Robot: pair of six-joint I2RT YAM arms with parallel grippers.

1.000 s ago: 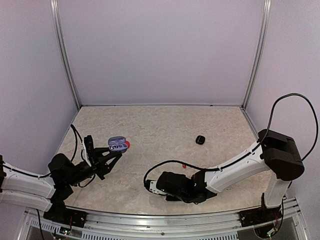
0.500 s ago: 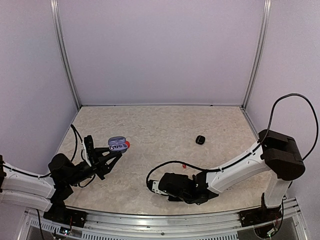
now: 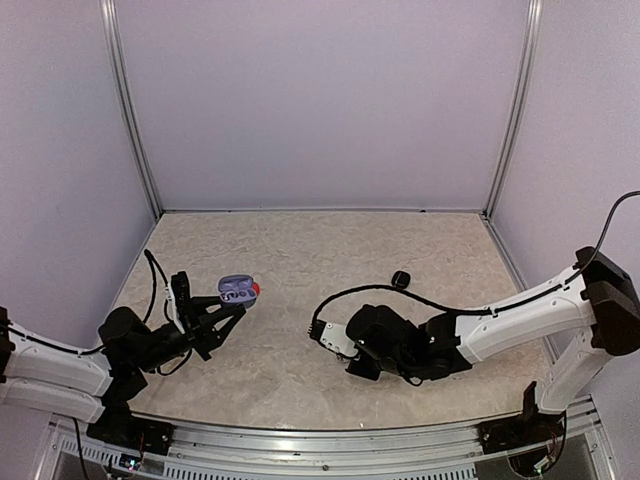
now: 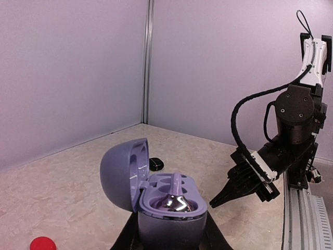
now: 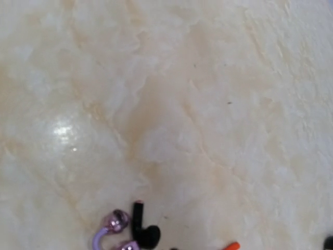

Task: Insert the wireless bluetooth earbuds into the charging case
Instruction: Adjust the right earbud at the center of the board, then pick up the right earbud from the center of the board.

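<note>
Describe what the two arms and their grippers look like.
The left arm and right arm have white tubular links joined by bulky black joint housings. The left gripper and right gripper are black, with tapered fingers; the right one has a white plate behind them. A thin black cable loops along each arm.

The left arm (image 3: pixel 60 375) lies low along the near left edge, with its wrist angled up and to the right. The left gripper (image 3: pixel 228 308) is clamped on an open lilac charging case (image 3: pixel 238 290), a finger on either side. The right arm (image 3: pixel 510 328) stretches leftward from its base with the forearm nearly level. The right gripper (image 4: pixel 215 201) tilts downward, jaws pressed fully together.
</note>
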